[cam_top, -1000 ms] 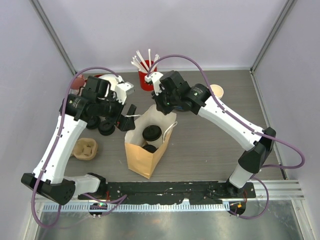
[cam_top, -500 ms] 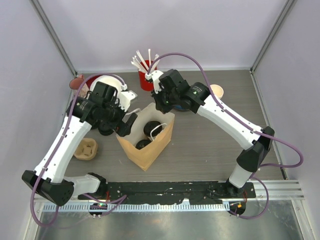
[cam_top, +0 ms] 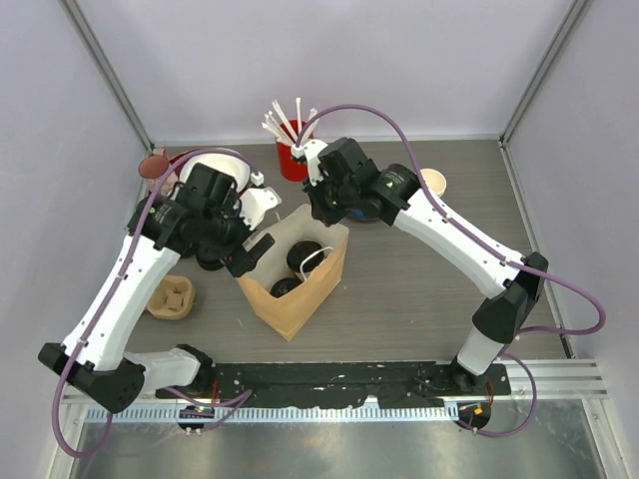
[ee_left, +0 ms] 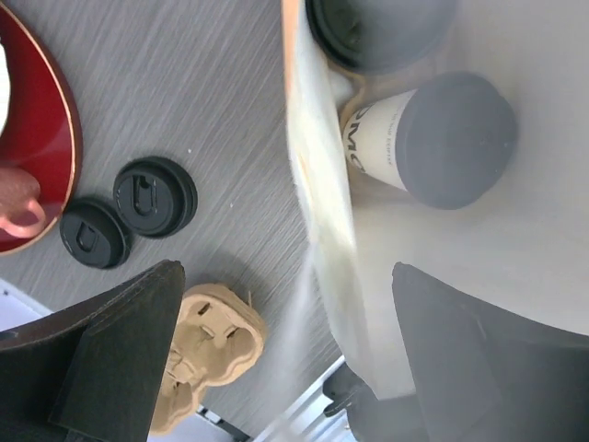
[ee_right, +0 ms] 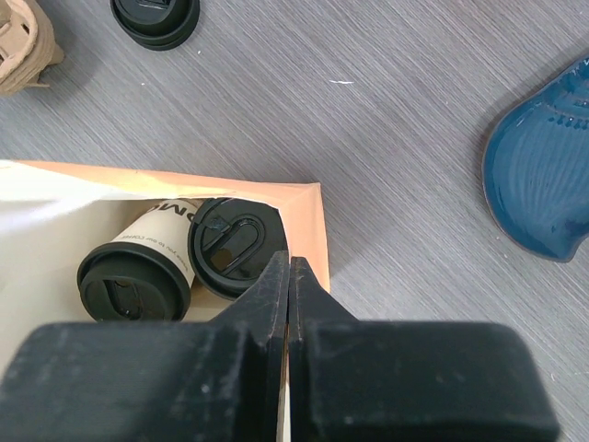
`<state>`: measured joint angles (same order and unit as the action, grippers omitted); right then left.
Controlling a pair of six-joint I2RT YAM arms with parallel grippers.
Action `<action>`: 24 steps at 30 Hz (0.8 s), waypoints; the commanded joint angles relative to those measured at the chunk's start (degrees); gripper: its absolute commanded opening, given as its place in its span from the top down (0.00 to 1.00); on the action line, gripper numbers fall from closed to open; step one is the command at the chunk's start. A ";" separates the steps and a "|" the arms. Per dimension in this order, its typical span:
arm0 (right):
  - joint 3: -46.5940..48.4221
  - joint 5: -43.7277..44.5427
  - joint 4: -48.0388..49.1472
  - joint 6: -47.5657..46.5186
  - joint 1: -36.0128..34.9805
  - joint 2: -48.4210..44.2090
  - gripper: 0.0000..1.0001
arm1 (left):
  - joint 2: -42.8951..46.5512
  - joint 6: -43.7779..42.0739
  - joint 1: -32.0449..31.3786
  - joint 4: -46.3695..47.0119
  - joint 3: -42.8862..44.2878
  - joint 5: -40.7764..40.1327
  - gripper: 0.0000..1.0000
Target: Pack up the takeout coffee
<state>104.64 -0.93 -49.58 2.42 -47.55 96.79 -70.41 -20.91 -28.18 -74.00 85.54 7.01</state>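
Movement of the paper bag [cam_top: 293, 311] is the main change. A second ago it sat squarer in the middle of the overhead frame. Now it has swung a little, its mouth pulled wider toward the left, and the left hand [cam_top: 254, 250] has come in at its left rim. In the left wrist view that hand [ee_left: 294, 354] is spread wide and grips nothing; the bag's wall passes between its fingers, one inside and one outside. The right hand [ee_right: 290, 276] is closed at the bag's upper rim, but I cannot tell whether it pinches paper. Both takeout coffee cups [ee_right: 138, 276] sit side by side inside the bag, lids on. Packing looks essentially done; what remains is probably steadying the bag on the tabletop [cam_top: 419, 299].
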 commanded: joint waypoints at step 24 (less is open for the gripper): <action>2.32 -2.41 3.44 -3.82 -0.09 -6.52 0.35 | -1.48 11.23 2.16 -0.80 26.61 8.99 0.00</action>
<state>104.73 -1.96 -49.60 1.13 -47.55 95.74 -69.25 -14.28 -27.57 -77.23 109.30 16.49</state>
